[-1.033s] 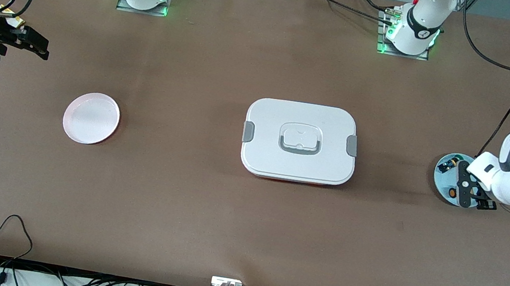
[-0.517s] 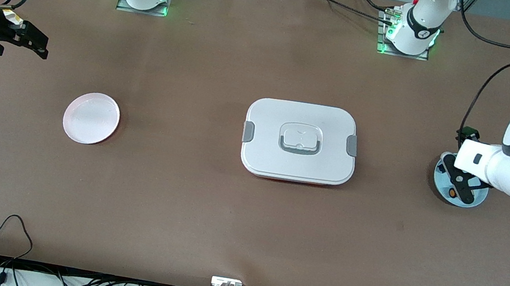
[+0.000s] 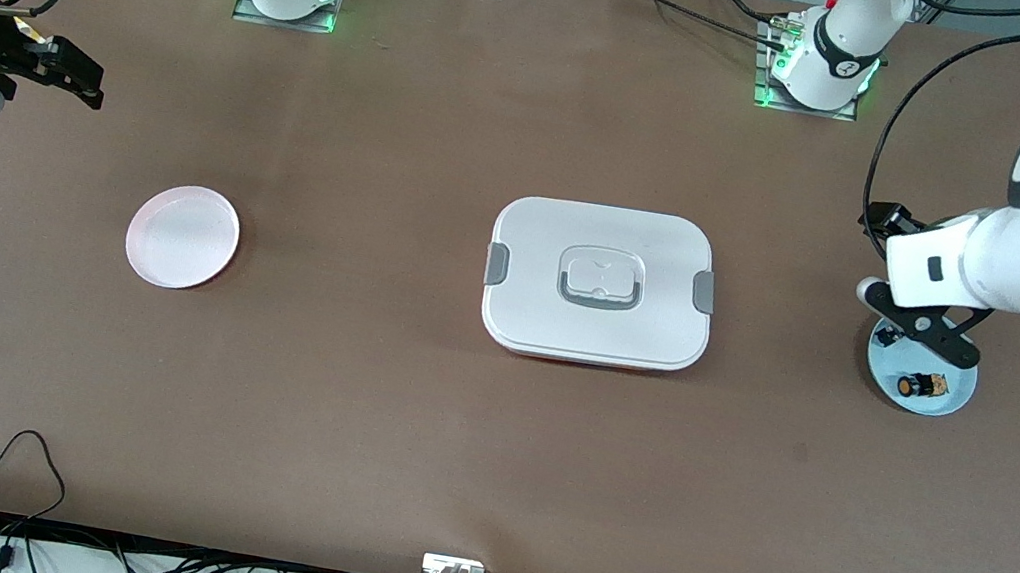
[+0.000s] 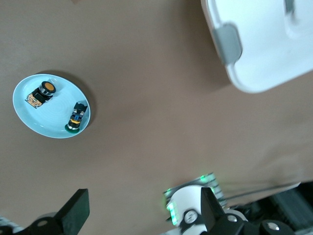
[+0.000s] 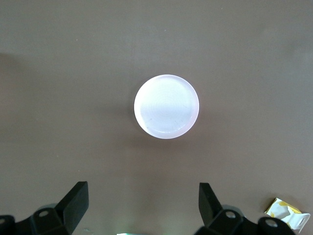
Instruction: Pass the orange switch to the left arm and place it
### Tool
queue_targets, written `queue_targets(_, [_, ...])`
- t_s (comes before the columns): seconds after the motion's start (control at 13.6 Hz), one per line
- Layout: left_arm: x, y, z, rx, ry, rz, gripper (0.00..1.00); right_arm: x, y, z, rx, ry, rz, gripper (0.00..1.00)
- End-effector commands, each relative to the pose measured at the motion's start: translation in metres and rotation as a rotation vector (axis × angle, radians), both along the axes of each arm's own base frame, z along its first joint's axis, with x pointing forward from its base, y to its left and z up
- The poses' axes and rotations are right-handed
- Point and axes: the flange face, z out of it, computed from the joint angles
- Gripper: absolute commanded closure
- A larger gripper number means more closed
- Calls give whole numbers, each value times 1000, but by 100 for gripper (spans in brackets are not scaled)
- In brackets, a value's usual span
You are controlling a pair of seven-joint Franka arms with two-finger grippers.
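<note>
On the blue plate (image 3: 946,402) at the left arm's end of the tabletop (image 3: 407,433) lies the orange switch (image 3: 920,385), on its side with its orange cap showing; in the left wrist view it (image 4: 42,93) shares the plate (image 4: 29,117) with a second small switch (image 4: 77,117) that has a green end, the two lying just apart. The left end effector (image 3: 919,322) hangs over the edge of that plate nearest the robot bases, its two fingers (image 4: 73,211) spread wide and holding nothing, and the orange switch lies clear of them. The box (image 3: 600,283) sits closed in the middle of the tabletop, between the two plates and well apart from both, its grey latches at either end and the grey handle recessed in its lid. Toward the right arm's end rests the pink plate (image 3: 183,236), with nothing on it. The right end effector (image 3: 65,81) is up over the tabletop near that end's edge, closer to the robot bases than the pink plate; its wrist view looks straight down on the plate (image 5: 167,106) between parted, bare fingers (image 5: 74,203). A small yellow-and-white scrap (image 5: 286,209) shows at the corner of that view.
</note>
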Motion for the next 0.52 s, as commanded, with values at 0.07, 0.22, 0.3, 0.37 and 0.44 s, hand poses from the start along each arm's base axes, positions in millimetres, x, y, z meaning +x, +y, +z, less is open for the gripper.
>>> queue_targets(0.07, [-7, 35, 9, -23, -136, 215, 0, -6, 2, 5, 1, 31, 13, 0])
queue_targets(0.22, [-2, 42, 5, -28, -193, 235, 0, -6, 4, 5, -10, 30, -46, 0])
queue_targets(0.3, [1, 47, 6, -30, -254, 248, 0, -7, 3, 5, -13, 33, -41, 0])
queue_targets(0.37, [-4, 47, 12, -35, -346, 251, 0, -7, 1, 5, -11, 35, -29, 0])
queue_targets(0.44, [-16, 38, 14, -39, -394, 242, 0, -7, 1, 4, -10, 37, -18, 0])
